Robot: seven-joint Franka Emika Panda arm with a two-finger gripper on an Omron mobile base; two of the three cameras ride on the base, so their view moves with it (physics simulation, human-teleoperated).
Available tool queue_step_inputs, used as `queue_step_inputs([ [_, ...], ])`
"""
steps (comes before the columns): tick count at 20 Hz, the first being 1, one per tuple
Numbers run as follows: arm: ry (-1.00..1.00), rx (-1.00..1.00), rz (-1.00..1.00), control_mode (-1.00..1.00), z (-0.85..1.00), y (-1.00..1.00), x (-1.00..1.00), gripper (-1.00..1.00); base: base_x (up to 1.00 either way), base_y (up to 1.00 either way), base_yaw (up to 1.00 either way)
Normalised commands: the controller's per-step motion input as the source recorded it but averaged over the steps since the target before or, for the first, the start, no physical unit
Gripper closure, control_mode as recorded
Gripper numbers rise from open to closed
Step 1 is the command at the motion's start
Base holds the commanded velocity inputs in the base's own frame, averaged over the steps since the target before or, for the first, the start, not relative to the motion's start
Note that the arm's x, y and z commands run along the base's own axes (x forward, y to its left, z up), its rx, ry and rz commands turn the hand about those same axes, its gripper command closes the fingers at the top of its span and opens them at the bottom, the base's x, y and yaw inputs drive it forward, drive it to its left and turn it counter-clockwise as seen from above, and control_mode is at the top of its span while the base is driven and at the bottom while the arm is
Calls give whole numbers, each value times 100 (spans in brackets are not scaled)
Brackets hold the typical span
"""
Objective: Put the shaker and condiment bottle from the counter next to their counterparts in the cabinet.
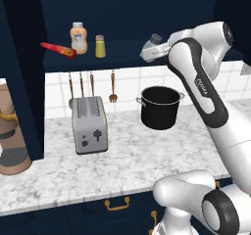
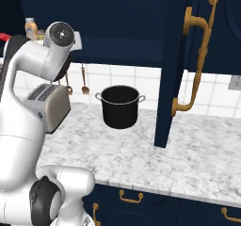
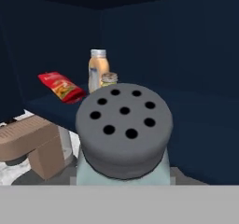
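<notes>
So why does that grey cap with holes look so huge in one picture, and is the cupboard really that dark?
Hand view: the pale grey-blue shaker with its dark grey cap sits right at the lens, so it looms. Left base view: the same shaker looks small; the dark navy wall cabinet is evenly dim, with no glare.
</notes>
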Motion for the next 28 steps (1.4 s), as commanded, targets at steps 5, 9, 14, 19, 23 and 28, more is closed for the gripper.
queue_step_inputs([
  [5,8,0,2,-100,0,18,45,100,0,0,0],
  [9,0,0,1,-100,0,17,5,100,0,0,0],
  [14,-2,0,1,-100,-21,25,6,100,0,0,0],
  [19,0,0,0,-100,-4,18,27,100,0,0,0],
  [23,0,0,0,-100,0,0,31,100,0,0,0],
  [28,0,0,0,-100,-1,3,28,100,0,0,0],
])
